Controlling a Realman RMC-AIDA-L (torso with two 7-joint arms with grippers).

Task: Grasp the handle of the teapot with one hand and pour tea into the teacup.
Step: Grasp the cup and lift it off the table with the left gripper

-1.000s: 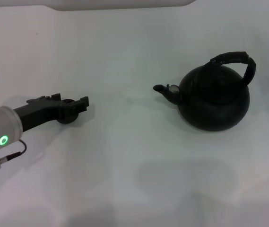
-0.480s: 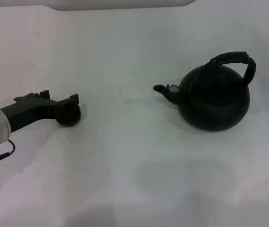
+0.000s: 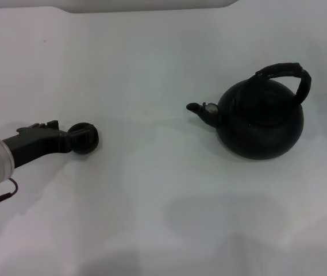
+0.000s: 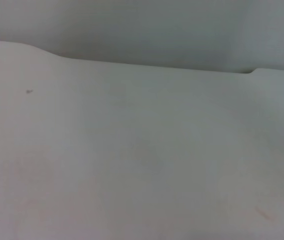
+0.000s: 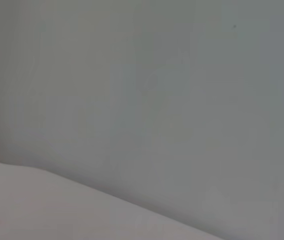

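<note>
While upright, teapot [image 3: 261, 123] matte-black, round, handle [image 3: 287, 75] arched.

The robot's left arm reaches in low from the left edge of the head view, its pale grey wrist segment showing a lit green ring and a thin cable looping beneath it. From the wrist a black housing extends forward and ends in the left gripper [image 3: 71, 140], slanting downward and close above the surface. Whether its jaws stand open or closed cannot be told from the head view, where their tips merge with a dark round shape directly in front of them. The left wrist view shows none of that arm's own fingers. The right arm and its gripper appear in no view
</note>
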